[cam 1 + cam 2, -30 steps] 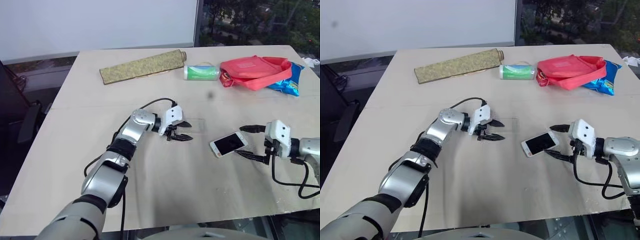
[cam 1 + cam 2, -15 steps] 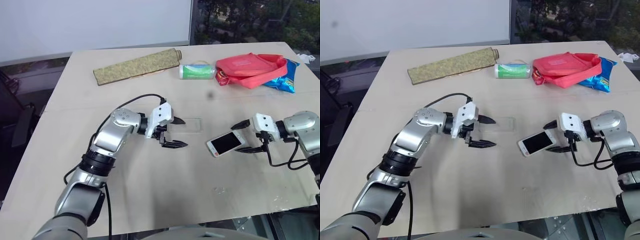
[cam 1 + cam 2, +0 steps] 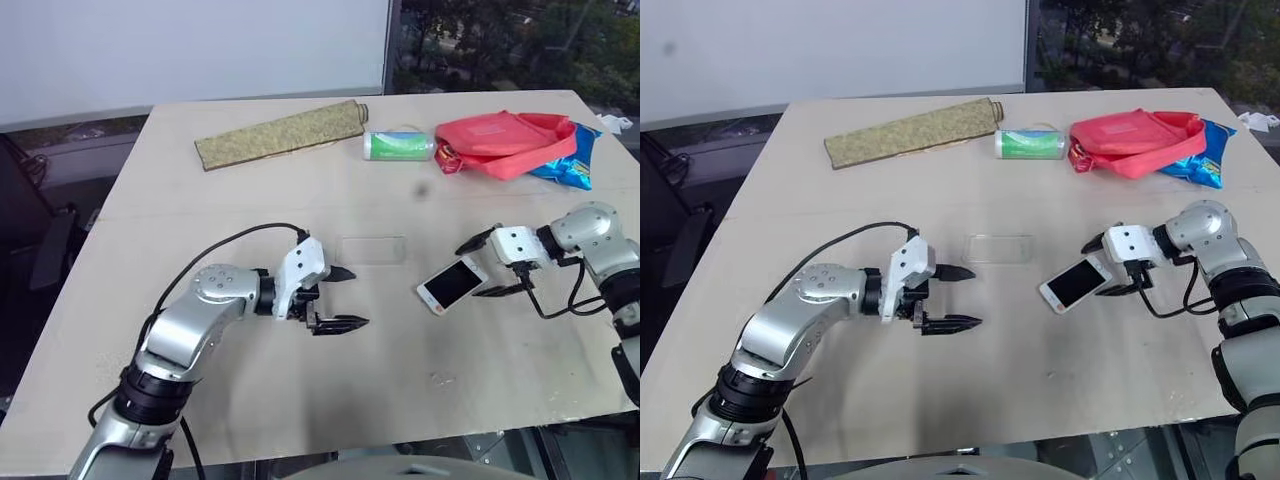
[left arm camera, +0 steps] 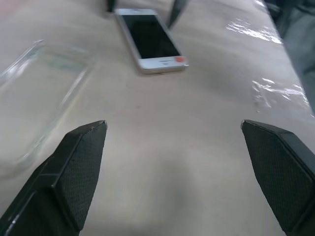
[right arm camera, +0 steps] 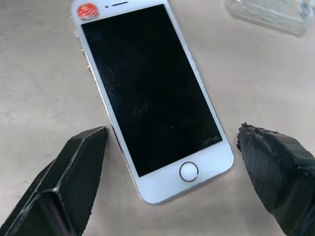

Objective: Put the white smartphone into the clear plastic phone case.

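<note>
The white smartphone point(image 3: 452, 284) lies screen-up on the table point(image 3: 300, 380), between the spread fingers of the right gripper point(image 3: 483, 266), not clamped. The clear plastic phone case point(image 3: 372, 250) lies empty, left of the phone. The left gripper point(image 3: 345, 297) hovers near the case, fingers apart, holding nothing.

My left arm bends at the elbow and runs across in front of me, wrist turned so my left gripper point(image 3: 340, 298) points toward my right, tilted slightly down. Its two black fingers point(image 4: 74, 162) stand wide apart, nothing between them. My right arm reaches in from my right side, forearm angled toward my left, and my right gripper point(image 3: 482, 267) points down and leftward. Its fingers point(image 5: 78, 167) are spread wide too, tips apart and gripping nothing.
</note>
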Tool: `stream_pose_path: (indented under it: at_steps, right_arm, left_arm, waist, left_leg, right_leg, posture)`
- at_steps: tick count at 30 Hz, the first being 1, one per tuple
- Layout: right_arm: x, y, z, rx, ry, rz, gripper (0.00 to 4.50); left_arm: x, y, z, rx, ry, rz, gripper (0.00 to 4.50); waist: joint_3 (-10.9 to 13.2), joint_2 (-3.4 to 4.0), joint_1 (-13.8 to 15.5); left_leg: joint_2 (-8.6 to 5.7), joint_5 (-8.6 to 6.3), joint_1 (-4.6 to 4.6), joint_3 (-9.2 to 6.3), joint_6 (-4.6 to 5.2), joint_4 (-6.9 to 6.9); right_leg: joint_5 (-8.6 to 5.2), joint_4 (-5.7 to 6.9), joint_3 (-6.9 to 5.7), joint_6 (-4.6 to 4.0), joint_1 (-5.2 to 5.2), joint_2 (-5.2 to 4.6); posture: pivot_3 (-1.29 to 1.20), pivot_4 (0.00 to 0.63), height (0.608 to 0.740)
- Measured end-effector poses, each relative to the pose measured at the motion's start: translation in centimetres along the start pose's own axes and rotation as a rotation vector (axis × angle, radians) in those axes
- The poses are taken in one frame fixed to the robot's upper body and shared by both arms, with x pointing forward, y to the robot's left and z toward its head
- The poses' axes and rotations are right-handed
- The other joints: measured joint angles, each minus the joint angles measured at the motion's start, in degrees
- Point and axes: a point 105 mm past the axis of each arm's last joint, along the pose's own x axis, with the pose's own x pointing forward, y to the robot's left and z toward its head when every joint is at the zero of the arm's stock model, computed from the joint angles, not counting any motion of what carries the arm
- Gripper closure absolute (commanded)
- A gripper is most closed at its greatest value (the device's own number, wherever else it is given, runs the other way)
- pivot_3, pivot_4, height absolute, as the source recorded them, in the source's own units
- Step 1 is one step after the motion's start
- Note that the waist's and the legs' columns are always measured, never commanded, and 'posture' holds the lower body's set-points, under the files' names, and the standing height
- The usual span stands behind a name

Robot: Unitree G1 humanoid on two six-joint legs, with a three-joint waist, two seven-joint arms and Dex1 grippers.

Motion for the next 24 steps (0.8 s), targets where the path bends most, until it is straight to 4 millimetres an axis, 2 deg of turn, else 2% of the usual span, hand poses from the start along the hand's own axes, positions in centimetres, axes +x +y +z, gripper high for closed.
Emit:
stream_pose_path:
  at_steps: [1, 2, 4, 5, 6, 9, 12, 13, 15, 16, 17, 19, 20, 21, 24]
  right_arm:
    - [-0.1, 0.3, 0.0, 0.0, 0.002, 0.01, 0.0]
    - [-0.2, 0.5, 0.0, 0.0, 0.002, 0.015, 0.51]
    - [-0.2, 1.0, 0.0, -0.01, 0.008, 0.04, 1.15]
    - [-0.3, 1.5, 0.0, -0.018, 0.015, 0.057, 1.75]
    - [-0.4, 1.6, 0.0, -0.019, 0.016, 0.062, 1.99]
    - [-1.0, 2.6, -0.2, -0.002, 0.034, 0.084, 3.22]
    - [-1.2, 3.4, -0.7, 0.033, 0.052, 0.105, 4.22]
    - [-1.0, 4.0, -1.0, 0.061, 0.048, 0.119, 4.39]
    - [-1.0, 4.0, -0.9, 0.078, 0.037, 0.11, 4.39]
    - [-1.0, 3.8, -0.8, 0.092, 0.032, 0.105, 3.99]
    - [-1.0, 3.7, -0.8, 0.105, 0.027, 0.099, 3.82]
    - [-0.7, 3.1, -0.4, 0.113, 0.011, 0.088, 3.02]
    - [-0.6, 2.6, 0.0, 0.119, 0.011, 0.089, 2.33]
    - [-0.6, 2.6, 0.0, 0.119, 0.011, 0.09, 2.14]
    - [-0.7, 1.3, 0.9, 0.118, 0.022, 0.093, 1.08]
  left_arm:
    - [0.0, -0.1, -0.1, -0.005, -0.001, 0.003, 0.03]
    - [0.0, -0.1, -0.1, -0.006, -0.001, 0.005, 0.0]
    - [0.0, -0.1, -0.1, -0.008, 0.001, 0.014, 0.0]
    - [-0.1, 0.0, -0.2, -0.01, 0.006, 0.02, 0.0]
    - [-0.1, 0.0, -0.2, -0.01, 0.007, 0.022, 0.0]
    - [-0.3, 0.0, -0.3, -0.01, 0.013, 0.024, 0.0]
    - [-0.3, 0.0, -0.3, -0.011, 0.01, 0.021, 0.0]
    - [-0.3, 0.0, -0.3, -0.01, 0.007, 0.019, 0.0]
    - [-0.3, 0.0, -0.3, -0.01, 0.006, 0.019, 0.0]
    - [-0.3, -0.1, -0.2, -0.009, 0.002, 0.017, 0.0]
    - [-0.3, -0.1, -0.2, -0.007, 0.0, 0.017, 0.0]
    - [-0.3, 0.0, -0.2, -0.006, -0.001, 0.021, 0.0]
    - [-0.2, 0.0, -0.2, -0.003, -0.002, 0.019, 0.0]
    - [-0.2, 0.0, -0.2, -0.003, -0.002, 0.019, 0.0]
    - [-0.2, 0.0, -0.1, -0.001, -0.004, 0.02, 0.0]
  waist:
    - [0.0, 0.0, 0.1]
    - [0.0, 0.0, 0.3]
    - [0.0, 0.0, 0.7]
    - [0.0, 0.0, 0.8]
    - [0.0, 0.0, 0.7]
    - [0.0, -0.02, 0.7]
    - [-0.1, -0.14, 0.6]
    - [-0.1, -0.18, 0.6]
    - [-0.1, -0.18, 0.6]
    - [-0.1, -0.18, 0.6]
    - [-0.1, -0.18, 0.5]
    - [-0.1, -0.18, 0.1]
    - [-0.1, -0.15, -0.4]
    - [-0.1, -0.14, -0.4]
    - [0.0, 0.02, -0.9]
  left_leg:
    - [-0.01, 0.0, -0.04, -0.05, 0.0, -0.01]
    - [-0.02, 0.0, -0.06, -0.08, 0.0, -0.02]
    - [-0.04, -0.01, -0.09, -0.16, 0.0, -0.06]
    - [-0.04, -0.01, -0.11, -0.23, 0.0, -0.09]
    - [-0.04, -0.01, -0.11, -0.25, -0.01, -0.09]
    - [-0.04, -0.01, -0.1, -0.24, -0.01, -0.09]
    - [-0.02, 0.0, -0.03, -0.21, -0.02, -0.07]
    - [-0.01, 0.01, -0.02, -0.23, -0.03, -0.04]
    - [-0.01, 0.01, 0.0, -0.2, -0.03, -0.04]
    - [0.0, 0.01, 0.01, -0.2, -0.03, -0.04]
    - [0.01, 0.01, 0.0, -0.2, -0.03, -0.05]
    - [0.03, 0.01, -0.02, -0.2, -0.03, -0.05]
    - [0.03, 0.01, -0.1, -0.2, -0.03, -0.06]
    - [0.02, 0.01, -0.11, -0.2, -0.03, -0.06]
    - [0.02, 0.01, -0.15, -0.08, -0.03, -0.06]
  right_leg:
    - [0.0, -0.05, -0.03, 0.0, -0.01, -0.21]
    - [0.0, -0.06, -0.07, 0.0, -0.01, -0.25]
    - [-0.01, -0.09, -0.09, -0.01, -0.01, -0.28]
    - [-0.01, -0.12, -0.1, -0.02, -0.01, -0.3]
    - [-0.01, -0.12, -0.1, -0.03, -0.01, -0.3]
    - [-0.02, -0.15, -0.08, -0.03, 0.01, -0.3]
    - [-0.02, -0.15, -0.08, -0.03, 0.08, -0.29]
    - [-0.02, -0.15, -0.08, -0.03, 0.1, -0.3]
    - [-0.02, -0.14, -0.07, -0.03, 0.12, -0.29]
    - [-0.02, -0.15, -0.08, -0.03, 0.12, -0.28]
    - [-0.02, -0.15, -0.09, -0.03, 0.11, -0.27]
    - [-0.02, -0.15, -0.08, -0.03, 0.09, -0.24]
    - [-0.01, -0.12, -0.09, -0.03, -0.01, -0.24]
    - [-0.01, -0.12, -0.09, -0.03, -0.02, -0.24]
    - [0.0, -0.12, -0.09, -0.02, -0.12, -0.24]
  posture:
    - [0.0, 0.15, 0.74]
    - [0.0, 0.15, 0.74]
    - [0.0, 0.15, 0.74]
    - [0.0, 0.15, 0.74]
    - [0.0, 0.15, 0.74]
    - [0.0, 0.15, 0.74]
    - [0.0, 0.15, 0.74]
    - [0.0, 0.15, 0.74]
    - [0.0, 0.15, 0.74]
    - [0.0, 0.15, 0.74]
    - [0.0, 0.15, 0.74]
    - [0.0, 0.15, 0.74]
    - [0.0, 0.15, 0.74]
    - [0.0, 0.15, 0.74]
    - [0.0, 0.15, 0.74]
